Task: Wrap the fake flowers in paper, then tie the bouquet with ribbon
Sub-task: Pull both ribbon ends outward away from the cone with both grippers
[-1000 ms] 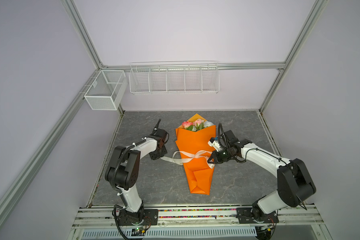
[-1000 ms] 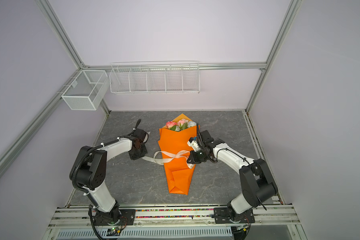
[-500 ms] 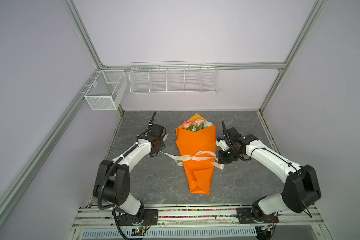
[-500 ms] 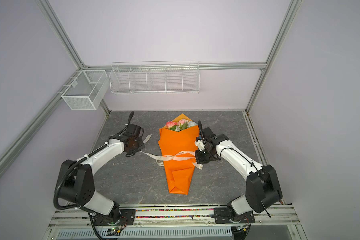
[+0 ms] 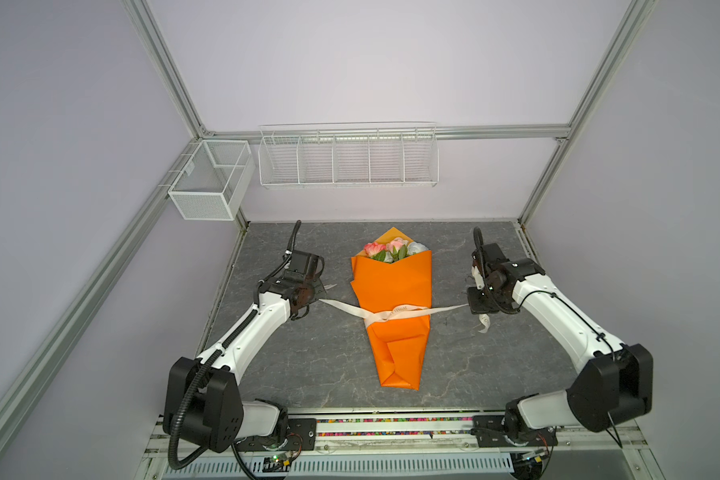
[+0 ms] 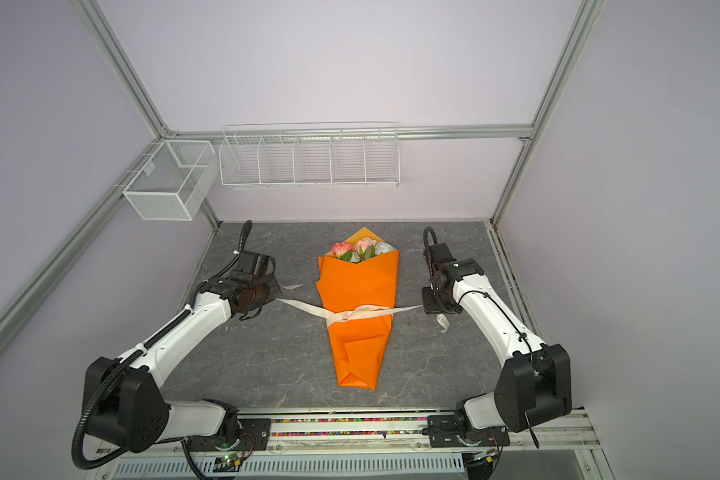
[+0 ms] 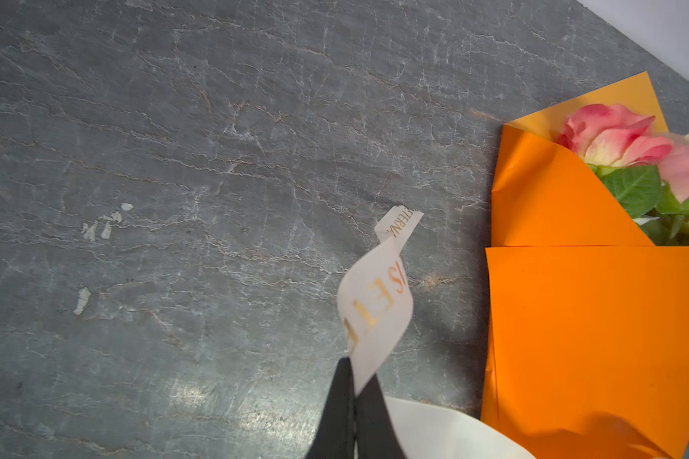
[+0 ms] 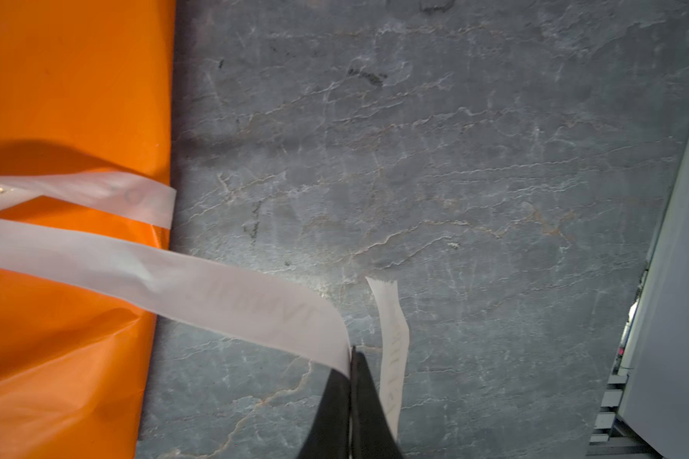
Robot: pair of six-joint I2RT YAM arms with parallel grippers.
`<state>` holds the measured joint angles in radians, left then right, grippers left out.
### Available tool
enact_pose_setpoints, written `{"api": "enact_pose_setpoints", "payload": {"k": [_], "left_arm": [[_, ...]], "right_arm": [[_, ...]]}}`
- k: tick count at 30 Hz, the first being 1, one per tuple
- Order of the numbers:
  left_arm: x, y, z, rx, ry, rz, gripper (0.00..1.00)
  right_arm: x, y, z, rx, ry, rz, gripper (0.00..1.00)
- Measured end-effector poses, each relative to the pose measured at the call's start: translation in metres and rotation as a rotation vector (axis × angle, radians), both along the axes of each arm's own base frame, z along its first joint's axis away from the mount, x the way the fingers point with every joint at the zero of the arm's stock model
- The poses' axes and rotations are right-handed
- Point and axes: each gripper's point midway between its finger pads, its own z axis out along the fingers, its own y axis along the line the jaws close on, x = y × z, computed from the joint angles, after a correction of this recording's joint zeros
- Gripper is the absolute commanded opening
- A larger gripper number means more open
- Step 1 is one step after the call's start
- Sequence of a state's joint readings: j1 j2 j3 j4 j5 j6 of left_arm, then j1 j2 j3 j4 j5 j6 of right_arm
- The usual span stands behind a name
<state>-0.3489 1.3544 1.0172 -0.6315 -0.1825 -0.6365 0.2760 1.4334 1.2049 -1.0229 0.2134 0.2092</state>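
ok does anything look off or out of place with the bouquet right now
Nothing stands out. The bouquet lies flat and intact; the ribbon crosses it, one end pinched in the shut left hand, the other in the shut right hand.

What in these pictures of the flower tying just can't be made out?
- Stems of the flowers: hidden inside the orange paper, every view.
- Left gripper, right gripper: wrist views' edge cuts off all but closed fingertips.
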Motion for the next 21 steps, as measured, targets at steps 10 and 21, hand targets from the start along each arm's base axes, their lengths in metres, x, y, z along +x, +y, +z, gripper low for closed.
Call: {"api": "enact_pose_setpoints", "payload": {"k": [10,21], "left_arm": [[0.003,0.009,0.005,-0.001,-0.011,-0.021,0.00],[0.016,0.044,-0.005,-0.041,0.035,0.021,0.00]], "right_arm": [[0.041,-0.044,0.013,-0.112,-0.131,-0.114,0.07],[0.070,-0.104,0.003,-0.194,-0.174,-0.270,0.07]]}}
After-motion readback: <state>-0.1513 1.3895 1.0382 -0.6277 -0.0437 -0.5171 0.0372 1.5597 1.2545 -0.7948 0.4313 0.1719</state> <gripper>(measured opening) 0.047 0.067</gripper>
